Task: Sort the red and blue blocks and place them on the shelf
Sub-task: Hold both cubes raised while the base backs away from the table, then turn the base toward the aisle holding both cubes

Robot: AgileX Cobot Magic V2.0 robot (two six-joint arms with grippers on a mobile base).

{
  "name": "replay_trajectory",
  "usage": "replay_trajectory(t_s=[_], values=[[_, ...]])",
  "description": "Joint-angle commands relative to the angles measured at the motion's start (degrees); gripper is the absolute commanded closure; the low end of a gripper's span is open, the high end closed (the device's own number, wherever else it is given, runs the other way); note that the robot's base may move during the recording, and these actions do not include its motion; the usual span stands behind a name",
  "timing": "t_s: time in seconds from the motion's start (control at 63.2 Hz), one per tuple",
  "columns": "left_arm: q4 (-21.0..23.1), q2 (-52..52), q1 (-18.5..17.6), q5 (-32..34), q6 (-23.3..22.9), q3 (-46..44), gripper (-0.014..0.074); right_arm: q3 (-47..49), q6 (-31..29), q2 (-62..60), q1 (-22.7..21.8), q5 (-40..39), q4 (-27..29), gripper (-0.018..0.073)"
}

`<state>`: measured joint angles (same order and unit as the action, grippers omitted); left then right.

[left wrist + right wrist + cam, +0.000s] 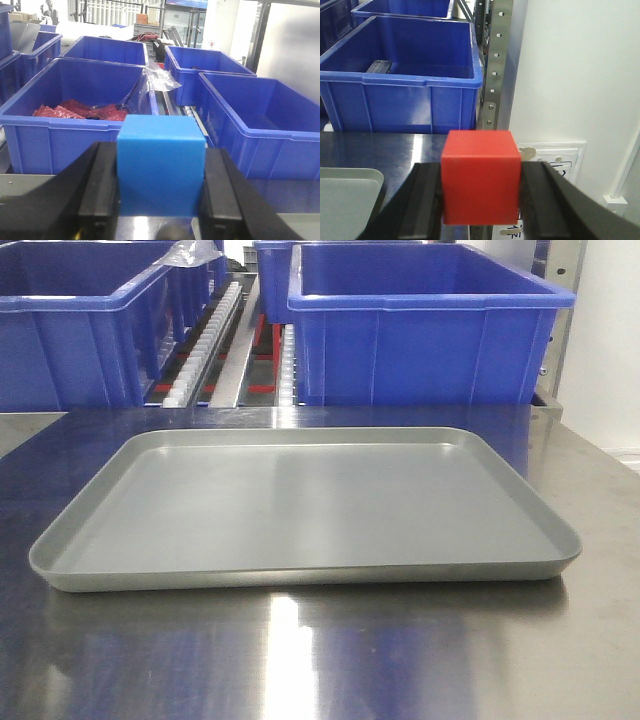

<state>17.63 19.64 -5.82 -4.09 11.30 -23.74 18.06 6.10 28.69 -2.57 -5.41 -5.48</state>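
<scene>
Between the pads (102,192) of the left tool (161,187) sits the blue block (161,165), clamped on its two opposite side faces, with its top and front face showing. The right tool (480,200) is closed the same way on the red block (481,180), one dark finger against each side. Both blocks are up off the counter (300,660), carried in the tools. Neither shows in the front view.

Judging by their looks, these cubes are rigid, light and matte. The flat parallel sides should give the pads a sure hold, and the present grip across the middle of the side faces seems the right place. I see little risk of crushing. A twist in the grip is the likelier fault if a block is nudged against a rail.

Below the right tool lies the counter near its right edge, with a corner of the grey tray (350,200) at lower left. The tray rests mid-counter. Beyond the far edge stand the shelf (215,340), with its white rollers, and the blue bins (75,140).

Counted: one red block, one blue block, two tools and one tray. Four bins are plain in the left wrist view, with parts of more at its left margin. One bin holds red crumpled material (80,111).
</scene>
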Motion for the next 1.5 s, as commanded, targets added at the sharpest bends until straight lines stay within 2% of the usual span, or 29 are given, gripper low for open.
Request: replay_trajectory(t_s=[0.0, 1.487], values=[[0.54, 0.49, 0.09, 4.87, -0.21, -1.58, 0.0473, 1.76, 0.04, -0.1, -0.14, -4.87, -0.22, 0.0503], [0.54, 0.49, 0.09, 4.87, -0.21, -1.58, 0.0473, 1.76, 0.04, -0.1, -0.14, -4.87, -0.22, 0.0503]])
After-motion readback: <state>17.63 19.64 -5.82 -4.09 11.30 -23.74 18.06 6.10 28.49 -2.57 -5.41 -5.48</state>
